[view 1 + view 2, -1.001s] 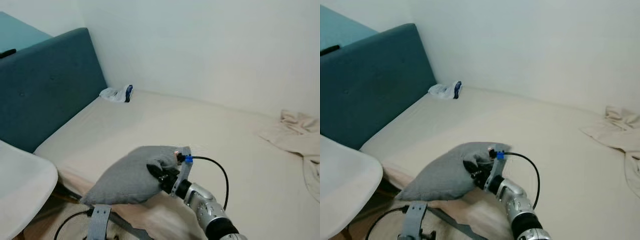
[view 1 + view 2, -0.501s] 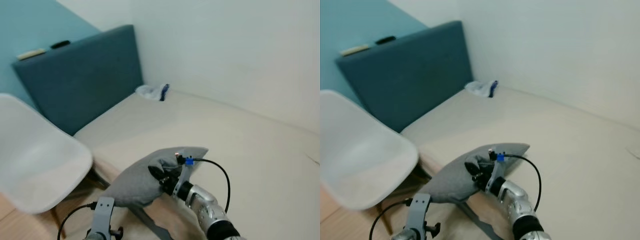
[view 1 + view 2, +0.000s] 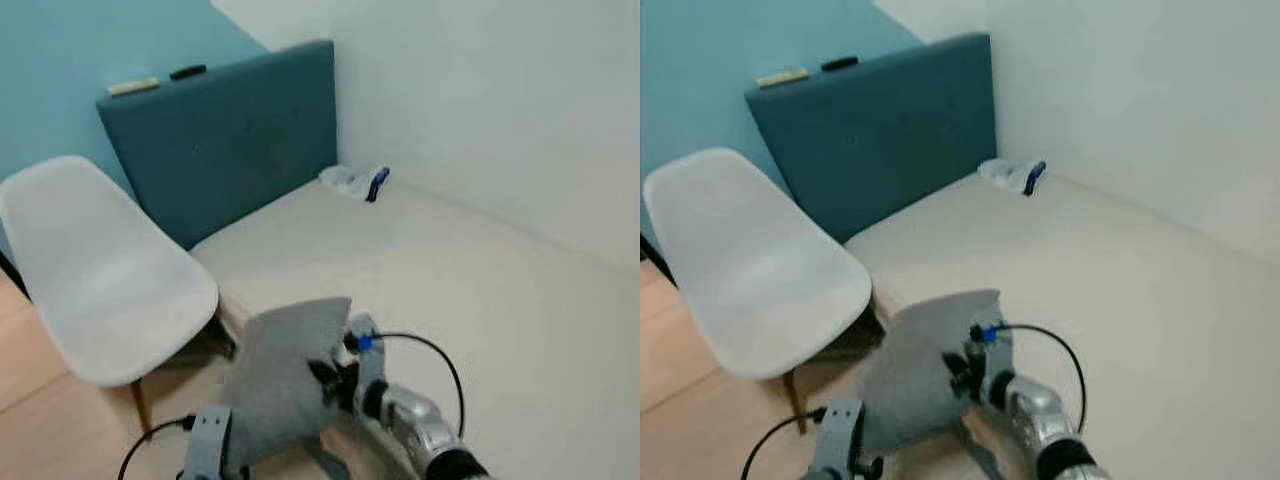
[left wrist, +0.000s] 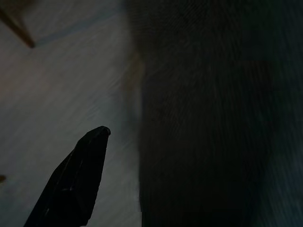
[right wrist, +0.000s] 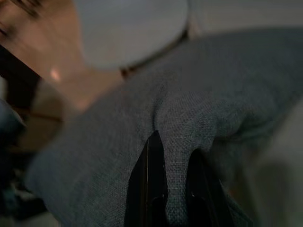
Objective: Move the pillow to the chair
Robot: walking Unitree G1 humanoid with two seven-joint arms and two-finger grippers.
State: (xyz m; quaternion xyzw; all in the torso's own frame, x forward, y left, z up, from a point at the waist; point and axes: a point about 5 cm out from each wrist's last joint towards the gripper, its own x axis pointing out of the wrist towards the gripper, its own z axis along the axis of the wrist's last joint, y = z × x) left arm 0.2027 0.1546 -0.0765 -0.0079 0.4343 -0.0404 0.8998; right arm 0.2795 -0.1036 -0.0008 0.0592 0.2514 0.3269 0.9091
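Observation:
A grey pillow (image 3: 275,385) hangs in the air off the bed's near corner, tilted almost upright. My right gripper (image 3: 332,378) is shut on a fold of the pillow's right edge. In the right wrist view its two black fingers (image 5: 152,187) pinch the grey fabric (image 5: 142,118) between them. The white shell chair (image 3: 105,280) stands to the left of the pillow, its seat bare. My left arm (image 3: 207,445) sits low under the pillow. One black finger (image 4: 71,187) shows in the dark left wrist view beside dark cloth (image 4: 203,118).
The beige bed (image 3: 470,280) spreads to the right, with a teal headboard (image 3: 235,135) behind it. A small white and blue item (image 3: 356,182) lies by the headboard. Wooden floor (image 3: 50,430) lies under the chair. White walls close the far side.
The camera has swung left, so the chair now shows whole. The pillow has come off the bed edge toward the chair and tipped more upright, still in my right gripper.

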